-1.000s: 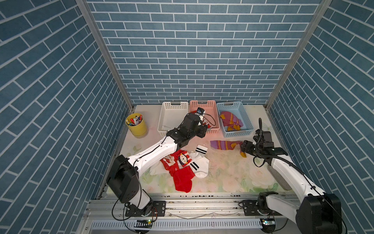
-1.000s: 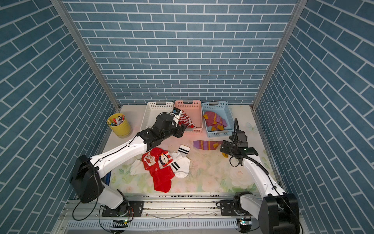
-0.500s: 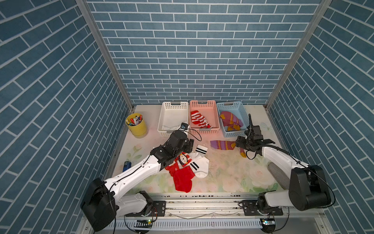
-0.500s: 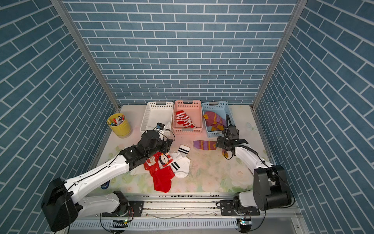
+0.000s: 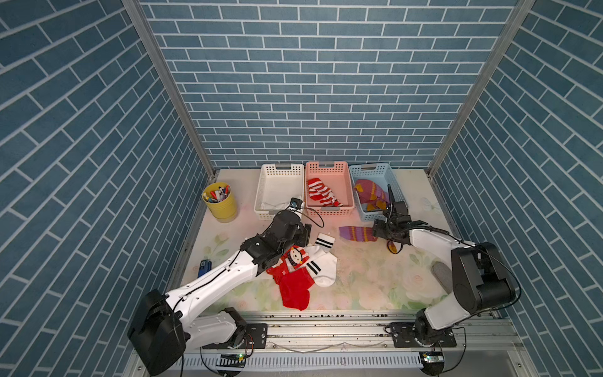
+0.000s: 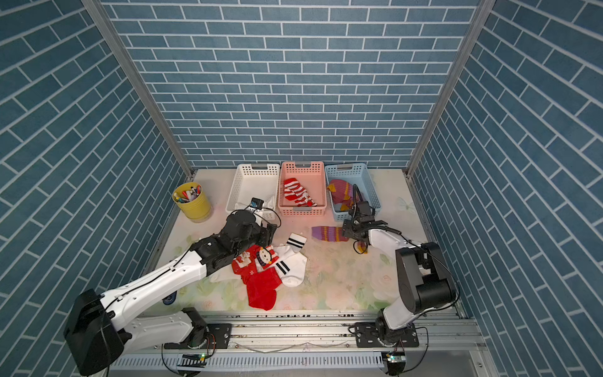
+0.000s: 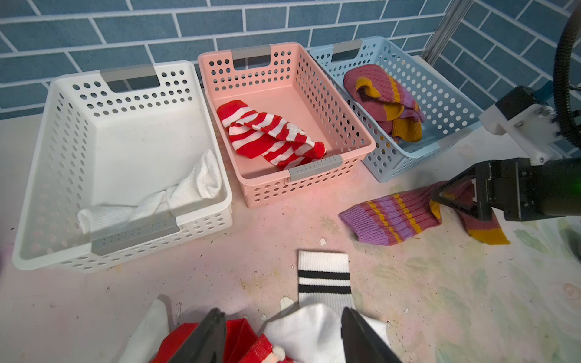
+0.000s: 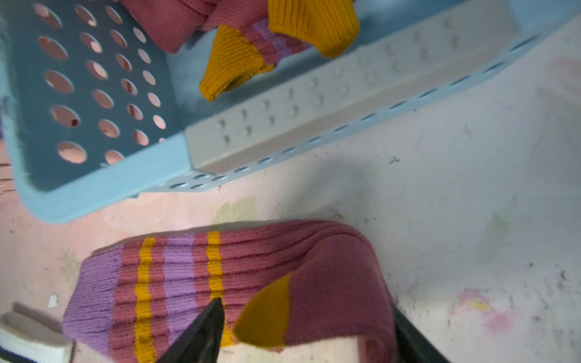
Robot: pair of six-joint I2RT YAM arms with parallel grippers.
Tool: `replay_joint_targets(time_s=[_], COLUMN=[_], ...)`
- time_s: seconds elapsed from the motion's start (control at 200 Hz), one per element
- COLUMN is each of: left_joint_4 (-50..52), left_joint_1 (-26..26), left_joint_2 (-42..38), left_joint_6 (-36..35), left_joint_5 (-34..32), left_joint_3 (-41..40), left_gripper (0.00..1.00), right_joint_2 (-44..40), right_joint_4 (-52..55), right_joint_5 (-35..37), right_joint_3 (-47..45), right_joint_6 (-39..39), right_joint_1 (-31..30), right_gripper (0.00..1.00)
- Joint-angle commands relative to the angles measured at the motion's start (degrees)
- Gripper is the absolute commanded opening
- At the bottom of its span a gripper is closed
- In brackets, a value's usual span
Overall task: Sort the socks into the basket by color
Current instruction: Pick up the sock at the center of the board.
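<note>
The mauve-purple sock point(image 5: 355, 234) lies flat on the table point(image 5: 365, 280), just in front of the blue basket's point(image 5: 378, 171) near rim, with bare surface to its left and on its near side. The right gripper point(image 8: 305, 333) straddles its heel, jaws spread and not clamped. The left gripper point(image 7: 283, 330) hangs open over the snowman sock point(image 5: 295, 256) and the white banded sock point(image 5: 326, 267) at mid-table.

A yellow cylindrical pot point(image 5: 223, 209) full of coloured pens point(image 5: 217, 193) stands near the far left corner of the pale floral tabletop point(image 5: 365, 277). A small blue object point(image 5: 204, 267), too small to identify, lies at the table's left edge. A flat grey oval pad point(image 5: 440, 273) lies near its right edge.
</note>
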State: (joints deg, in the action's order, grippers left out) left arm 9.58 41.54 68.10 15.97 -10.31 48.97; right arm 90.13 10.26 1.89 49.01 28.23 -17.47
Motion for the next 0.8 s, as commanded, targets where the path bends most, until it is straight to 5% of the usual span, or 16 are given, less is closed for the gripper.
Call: replay_joint_targets(time_s=[0.0,0.425,0.475,0.56,0.795], left_joint_4=[0.7,1.3,1.3,1.2,1.5], left_joint_1=[-0.3,-0.3,-0.2,-0.3,-0.2], left_joint_2=[-0.4,-0.6,-0.6,-0.6,-0.8], left_joint_6=[-0.4,-0.2,-0.2,-0.2,-0.1], left_joint_5=[-0.6,-0.3,-0.3,0.0,0.5], left_joint_3=[0.6,0.5,0.5,0.6,0.6], left_gripper=[0.65,0.64,0.64,0.64,0.64], right_joint_2=[1.1,2.4,2.4,2.4,0.4], right_joint_4=[-1.6,-1.9,-1.7,-1.1,-0.1], right_joint_5=[1.4,5.0,4.9,4.9,3.9], right_joint_3=[1.2,-1.2,-1.0,-0.7,-1.1], right_joint_6=[1.1,3.4,3.2,3.2,2.7], right_joint_1=[-1.0,-1.6,-1.6,-1.6,-1.6], right_gripper=[0.74,0.57,0.49,0.23,0.06])
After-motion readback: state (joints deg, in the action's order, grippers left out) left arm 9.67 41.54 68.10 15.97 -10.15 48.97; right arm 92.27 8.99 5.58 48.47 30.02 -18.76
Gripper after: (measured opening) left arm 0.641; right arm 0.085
